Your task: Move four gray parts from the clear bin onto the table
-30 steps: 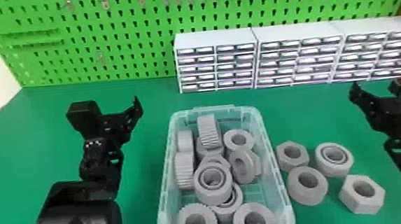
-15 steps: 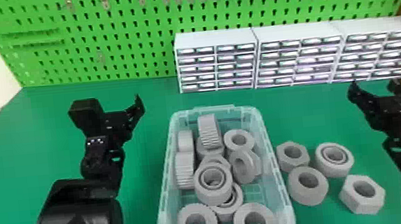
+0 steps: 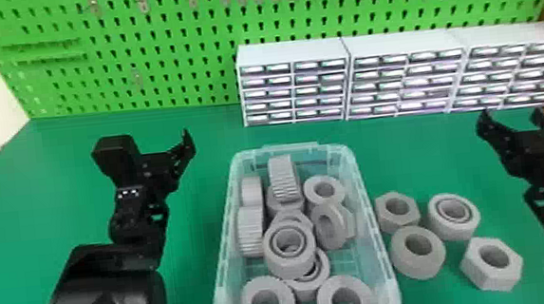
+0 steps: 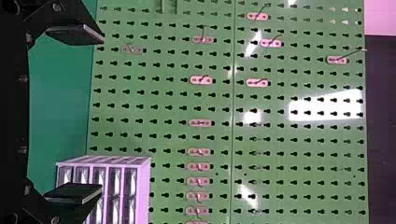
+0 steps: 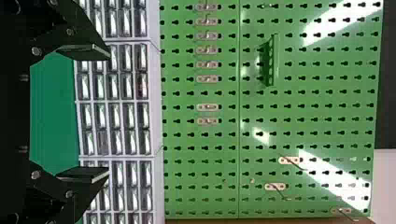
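Observation:
In the head view my left gripper is left of the clear bin, and my right gripper is at the far right, beyond the loose parts. The left wrist view has the left gripper open, its two fingers wide apart and nothing between them. Likewise open and holding nothing is the right gripper in the right wrist view. Several gray parts, among them a ringed part, lie piled in the bin. Right of it on the table rest a hex nut, a ringed part, a round ring and another hex nut.
White drawer cabinets stand in a row at the back of the green table, before a green pegboard. The loose parts sit close beside the bin's right wall.

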Controlling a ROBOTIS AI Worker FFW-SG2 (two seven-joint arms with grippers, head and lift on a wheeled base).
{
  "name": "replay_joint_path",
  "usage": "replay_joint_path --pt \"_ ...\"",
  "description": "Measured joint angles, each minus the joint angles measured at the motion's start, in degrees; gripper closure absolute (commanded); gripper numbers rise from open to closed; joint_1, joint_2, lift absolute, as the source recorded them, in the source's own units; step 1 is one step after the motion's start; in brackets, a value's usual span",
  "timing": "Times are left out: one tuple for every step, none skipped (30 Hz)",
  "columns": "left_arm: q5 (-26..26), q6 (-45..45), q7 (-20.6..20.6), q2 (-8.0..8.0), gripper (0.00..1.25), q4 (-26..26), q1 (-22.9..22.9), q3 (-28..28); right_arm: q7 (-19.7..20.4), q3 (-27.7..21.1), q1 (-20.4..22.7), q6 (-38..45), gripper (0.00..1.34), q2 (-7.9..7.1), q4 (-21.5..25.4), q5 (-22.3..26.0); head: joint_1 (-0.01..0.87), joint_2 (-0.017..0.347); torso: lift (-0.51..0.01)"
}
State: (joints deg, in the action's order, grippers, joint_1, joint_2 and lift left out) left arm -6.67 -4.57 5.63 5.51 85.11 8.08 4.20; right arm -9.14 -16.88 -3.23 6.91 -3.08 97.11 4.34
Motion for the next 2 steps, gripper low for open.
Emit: replay_joint_path --pt "0.0 0.0 0.0 0.00 0.16 0.0 0.0 0.0 0.0 0.0 0.0 0.0 0.40 0.00 0.0 0.0 0.693 0.072 -0.052" --pt "0.0 0.0 0.0 0.00 0.16 0.0 0.0 0.0 0.0 0.0 0.1 0.0 0.40 0.00 0.0 0.0 0.693 0.072 -0.052"
